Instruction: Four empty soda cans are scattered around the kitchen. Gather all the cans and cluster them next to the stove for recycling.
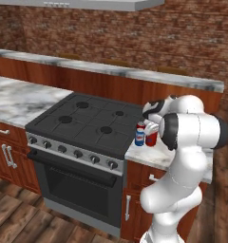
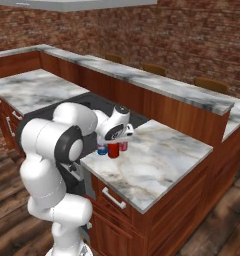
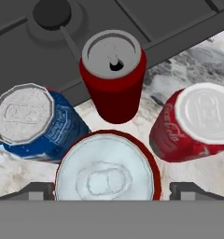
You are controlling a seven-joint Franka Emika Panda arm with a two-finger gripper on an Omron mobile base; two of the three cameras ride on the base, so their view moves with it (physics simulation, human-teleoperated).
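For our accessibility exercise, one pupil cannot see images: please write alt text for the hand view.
Four soda cans stand upright in a tight cluster on a marble counter at the edge of the black stove, seen from above: a blue can and three red ones. The pincer is open, its tips either side of the nearest red can.

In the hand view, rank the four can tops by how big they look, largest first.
1. Nearest red can, between the pincer tips; nearness to the camera inflates it.
2. Right red can and blue can: tops look alike, not ranked.
3. Far red can beside the stove, slightly smaller, being farthest.
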